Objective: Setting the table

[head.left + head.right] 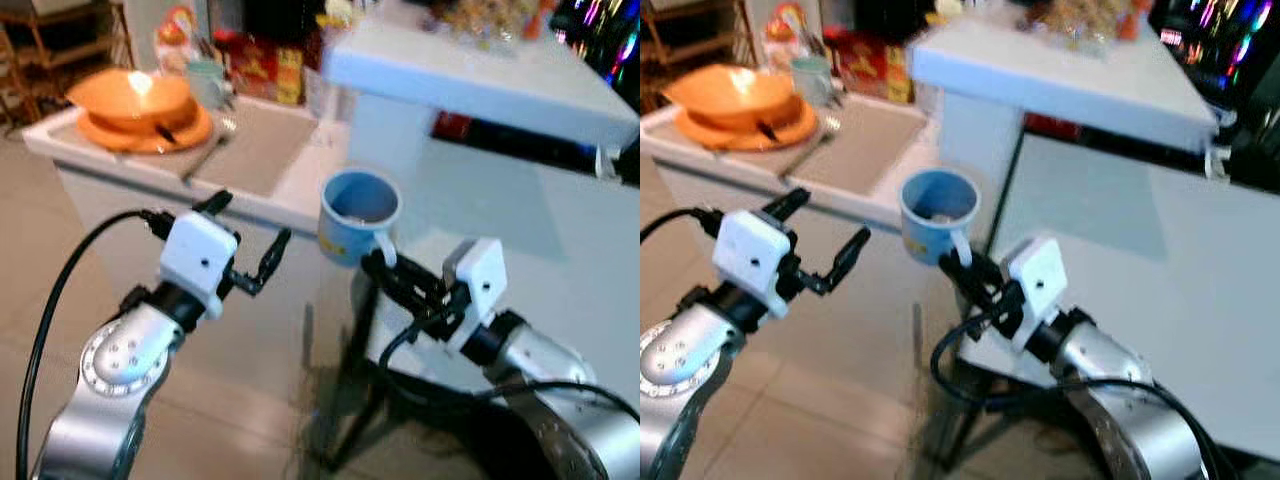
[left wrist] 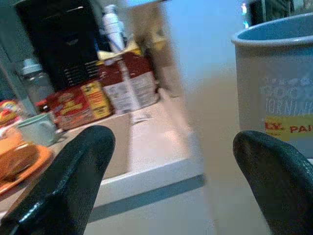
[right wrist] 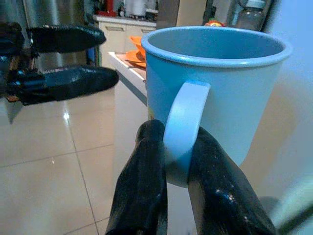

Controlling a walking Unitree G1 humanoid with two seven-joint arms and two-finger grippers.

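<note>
Item: blue mug (image 1: 358, 215), upright, printed label on its side, carried in the air near the robot, just right of the low table's near right corner. Its handle faces the robot, which lets the right gripper (image 3: 171, 161) pinch it: both black fingers (image 3: 142, 181) close on the handle loop, one each side, mouth kept level. The hold looks narrow; the mug could swing on it.

Item: left gripper (image 1: 250, 240), fingers spread apart and holding nothing, raised just left of the mug at about the same height. Judged to be standing by, either to steady the mug or merely waiting.

Item: low white table (image 1: 290, 205), far left, with a tan mat (image 1: 250, 150). On its far left end, an orange bowl (image 1: 130, 95) stacked on an orange plate (image 1: 150, 135), a utensil (image 1: 205, 155) lying beside them, a pale green cup (image 1: 205, 80) behind. The bare mat beside the plate seems the likely destination for the mug.

Item: white counter (image 1: 480, 70), far right, higher; boxes (image 1: 260, 65) at the back.
</note>
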